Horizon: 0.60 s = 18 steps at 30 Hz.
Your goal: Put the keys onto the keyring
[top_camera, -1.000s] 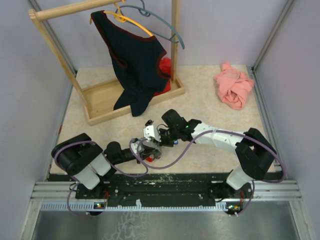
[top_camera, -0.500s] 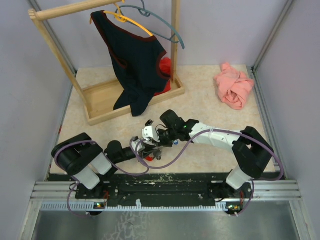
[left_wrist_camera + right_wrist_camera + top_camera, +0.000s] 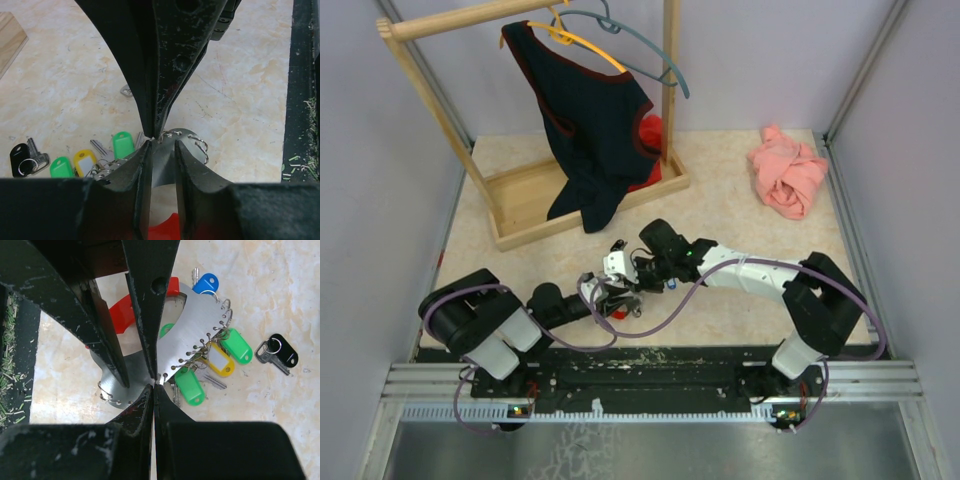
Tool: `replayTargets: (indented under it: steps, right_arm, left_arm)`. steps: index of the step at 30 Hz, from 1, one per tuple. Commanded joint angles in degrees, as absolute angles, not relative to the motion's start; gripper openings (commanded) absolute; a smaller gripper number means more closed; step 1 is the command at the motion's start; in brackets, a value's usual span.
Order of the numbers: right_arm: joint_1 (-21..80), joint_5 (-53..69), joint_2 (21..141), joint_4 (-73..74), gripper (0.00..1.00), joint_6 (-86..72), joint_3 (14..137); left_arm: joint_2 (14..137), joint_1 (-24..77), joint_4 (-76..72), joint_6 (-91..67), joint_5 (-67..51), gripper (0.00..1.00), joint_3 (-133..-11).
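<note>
Close to the counter's near edge, about midway along it, a thin silver sheet-metal keyring plate with wire loops along its rim and a red plastic grip is not gripped by the left fingers, open partway over it. The right fingers are pinched fully together, tips at a rim loop; whether the loop is nipped cannot be told. Tiny silvery keys with green, yellow and blue plastic tags appear attached at the loops. A black-headed key lies flat, apart from these. It is judged light, stiff and slippery, best pinched across its plastic head.
</note>
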<state>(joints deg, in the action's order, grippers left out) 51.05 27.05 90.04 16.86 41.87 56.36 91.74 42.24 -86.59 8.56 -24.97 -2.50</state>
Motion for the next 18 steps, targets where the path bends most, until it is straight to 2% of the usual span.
replayTargets:
  steps: [1,6,16,18]
  right_arm:
    - [51.8,29.2,90.4,16.1,0.0,41.6,58.6]
    - [51.8,28.9,90.9,15.8,0.0,41.5,58.6]
    - [51.4,25.4,89.1,15.5,0.0,36.6,56.7]
    - [50.5,26.1,88.1,15.1,0.05,34.6,55.2]
  left_arm:
    - [90.6,42.1,-92.3,7.8,-22.4,0.3,-1.1]
    - [91.4,42.1,-95.8,7.6,-22.5,0.3,0.2]
    - [90.9,42.1,-92.9,7.4,-22.2,0.3,-0.7]
    - [89.0,42.1,-89.7,7.0,-22.6,0.3,-1.2]
